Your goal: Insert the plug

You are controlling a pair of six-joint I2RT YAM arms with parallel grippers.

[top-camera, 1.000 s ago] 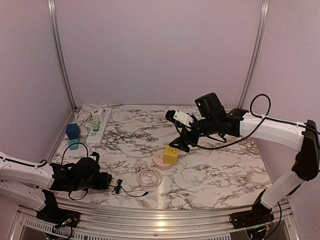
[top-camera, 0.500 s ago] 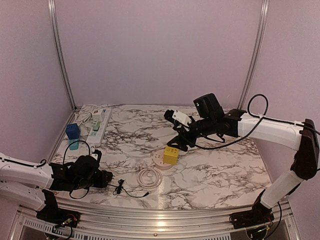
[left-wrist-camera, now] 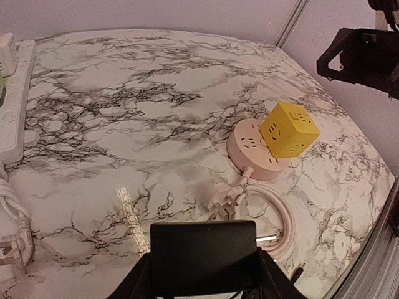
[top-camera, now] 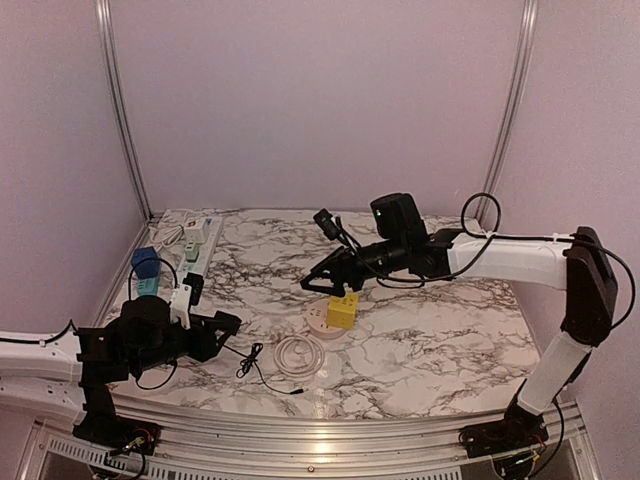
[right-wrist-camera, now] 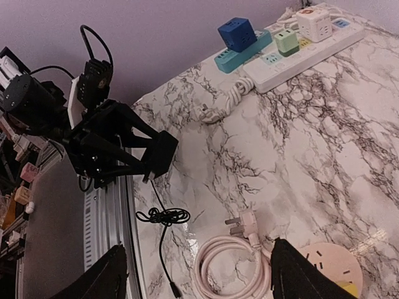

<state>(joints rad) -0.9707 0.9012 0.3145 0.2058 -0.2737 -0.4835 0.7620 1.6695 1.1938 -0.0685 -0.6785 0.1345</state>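
My left gripper (top-camera: 226, 323) is shut on a black plug block (left-wrist-camera: 202, 248), held just above the near left of the table. The plug's thin black cable (top-camera: 252, 362) trails onto the marble, bunched in a small tangle (right-wrist-camera: 163, 216). My right gripper (top-camera: 330, 286) hangs open over the middle of the table with nothing between its fingers. Below it a round pink socket (top-camera: 320, 322) carries a yellow cube adapter (top-camera: 343, 310). The right wrist view shows the left gripper (right-wrist-camera: 149, 156) with the plug at upper left.
A coiled pink cord (top-camera: 298, 354) with its pink three-pin plug (left-wrist-camera: 224, 198) lies in front of the pink socket. At the back left stand a white power strip (top-camera: 197, 255), a teal strip (top-camera: 148, 287) and a blue cube (top-camera: 146, 262). A metal rail (top-camera: 320, 425) edges the table's front.
My left gripper closed on the black plug and lifted it up and to the right, dragging the cable. The right arm swung left over the yellow cube, its jaws narrowing somewhat.
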